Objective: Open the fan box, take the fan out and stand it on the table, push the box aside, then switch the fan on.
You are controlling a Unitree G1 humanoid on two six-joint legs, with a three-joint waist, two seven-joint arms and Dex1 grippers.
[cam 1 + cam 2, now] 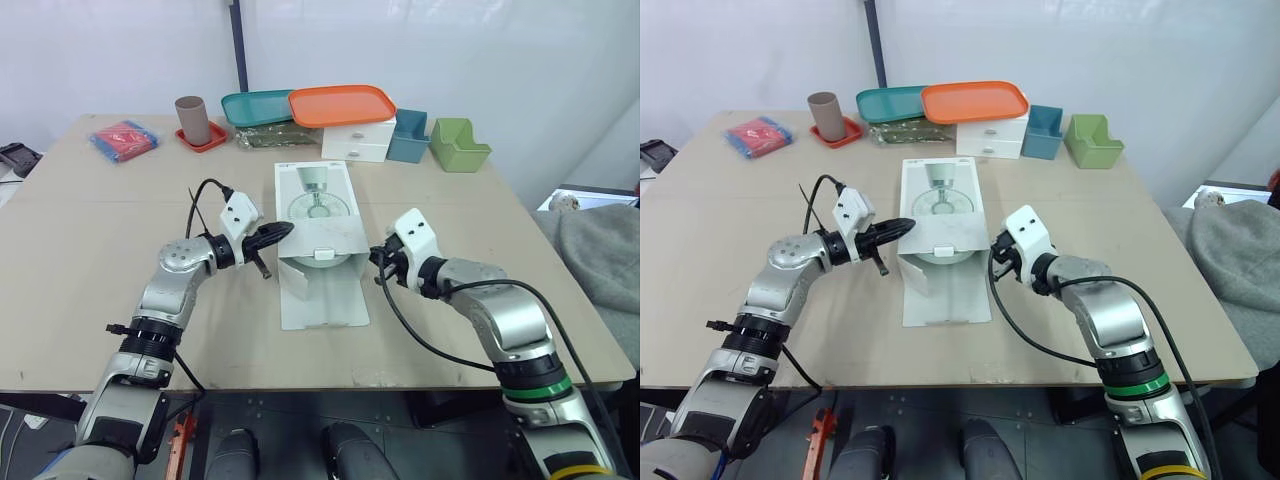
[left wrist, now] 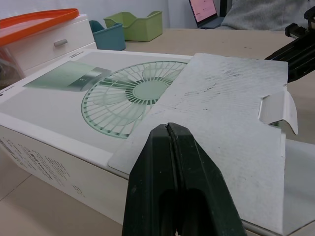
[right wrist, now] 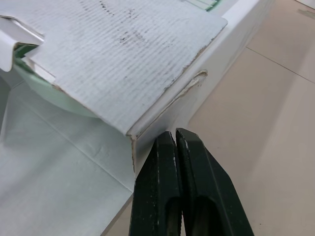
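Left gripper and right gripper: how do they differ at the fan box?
The left gripper is left of the fan box, the right gripper right of it. The left gripper reaches the flap edge; the right gripper points at the corner below. Both are shut.

Silver arms (image 1: 176,284); black cables (image 1: 408,328); black left claw (image 2: 170,130), right claw (image 3: 175,134)

Table (image 1: 90,230) bearing fan box (image 1: 337,178), trays (image 1: 341,104), bins (image 1: 458,146)
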